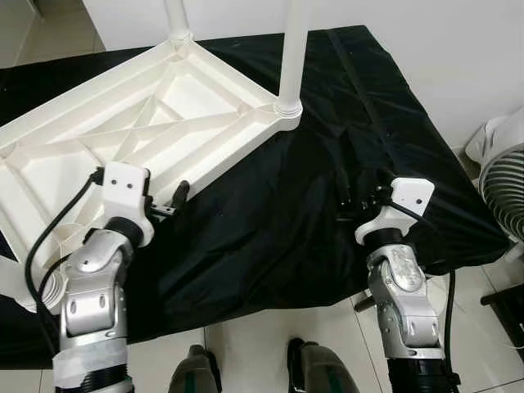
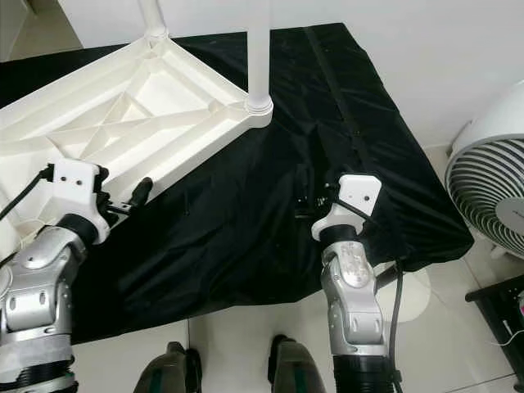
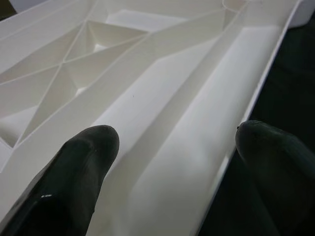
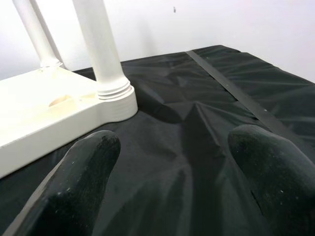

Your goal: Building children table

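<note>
Here, black cloth (image 1: 311,213) covers the bench; white tabletop (image 1: 123,131) lies upside down on it, three legs (image 1: 292,49) standing in corner sockets. Left gripper (image 1: 176,196), spread wide, straddles the near rim, holding nothing. Right gripper (image 4: 172,187) open, empty, over cloth. Advice: close squarely on the rim.

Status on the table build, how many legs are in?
Done: three legs stand screwed into corners of the upturned tabletop, one nearer the right gripper, one behind, one at the near left. In hand: nothing; the left gripper sits open at the tabletop's near edge, the right open over the black cloth. Left: at most the last corner, whose socket I can't see clearly.
</note>
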